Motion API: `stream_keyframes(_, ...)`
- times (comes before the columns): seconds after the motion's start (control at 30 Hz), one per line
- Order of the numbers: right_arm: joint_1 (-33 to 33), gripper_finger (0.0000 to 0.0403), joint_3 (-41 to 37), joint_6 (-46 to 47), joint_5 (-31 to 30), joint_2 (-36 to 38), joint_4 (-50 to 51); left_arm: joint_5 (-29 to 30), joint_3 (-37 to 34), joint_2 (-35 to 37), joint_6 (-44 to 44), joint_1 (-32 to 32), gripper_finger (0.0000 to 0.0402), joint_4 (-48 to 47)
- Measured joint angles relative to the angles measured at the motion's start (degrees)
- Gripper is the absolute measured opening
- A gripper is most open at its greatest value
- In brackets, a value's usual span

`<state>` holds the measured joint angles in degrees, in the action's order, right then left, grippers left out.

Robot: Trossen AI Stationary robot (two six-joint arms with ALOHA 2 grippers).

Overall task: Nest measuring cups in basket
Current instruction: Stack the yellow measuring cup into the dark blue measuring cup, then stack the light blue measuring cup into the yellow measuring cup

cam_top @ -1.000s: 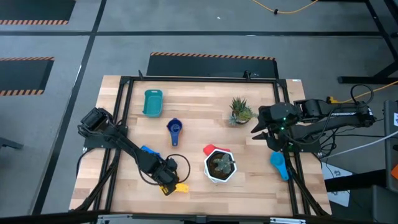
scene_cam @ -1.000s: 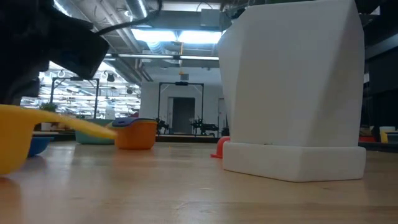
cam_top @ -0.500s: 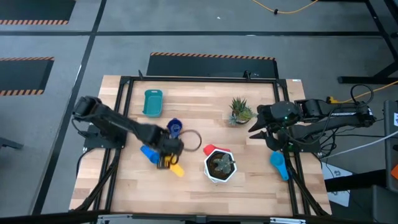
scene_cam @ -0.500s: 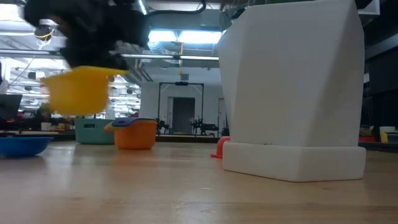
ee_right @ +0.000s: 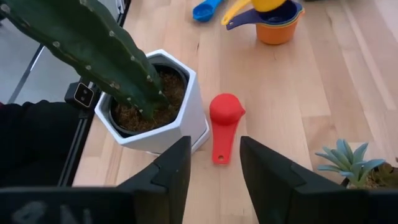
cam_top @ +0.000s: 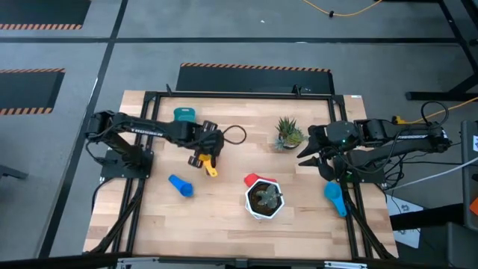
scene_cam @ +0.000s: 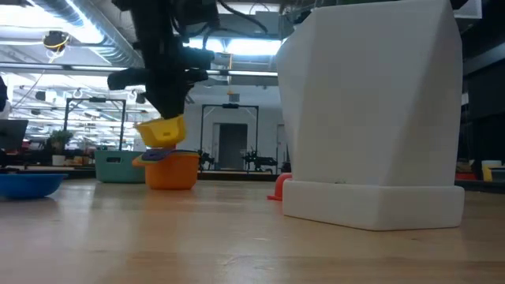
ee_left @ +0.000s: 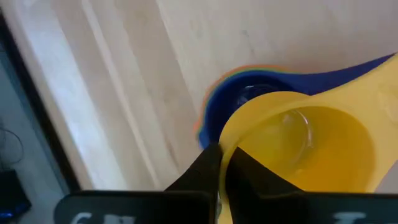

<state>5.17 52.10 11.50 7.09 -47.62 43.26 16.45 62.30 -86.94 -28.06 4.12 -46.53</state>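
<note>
Measuring cups were scattered, none yet in the basket, which stood at the table's far left. The left gripper had its jaws pinched narrow on the rim of the yellow cup, held just above a stack of three, the dark blue cup nested in a green cup in the orange cup.

Risks, as judged: the hold was on a thin rim, and the yellow cup hung tilted, so it could slip or land skewed on release. Its handle might foul the dark blue handle beneath and leave the nest proud. A hard descent could push the light stack sideways.

The right gripper waited at the right of the table, jaws moderately apart and holding nothing.

Count: seven cups seen. One yellow, one dark blue, one green, one orange, one red cup beside the white pot, and two light blue cups, one at front left and the other at the right edge. One basket. Two plants, the cactus in the pot and a small succulent.
</note>
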Motion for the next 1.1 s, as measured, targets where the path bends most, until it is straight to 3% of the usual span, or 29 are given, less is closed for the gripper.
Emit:
stream_keyframes(0.67,0.0,0.0142,0.0,0.0,-0.1,0.0,-2.5,-1.1,0.0,0.1,-2.2,2.9,0.0015,0.8)
stream_keyframes(1.1,0.0,0.0142,0.0,0.0,0.0,0.0,-2.5,-1.1,0.0,0.1,-2.1,2.9,0.0080,1.0)
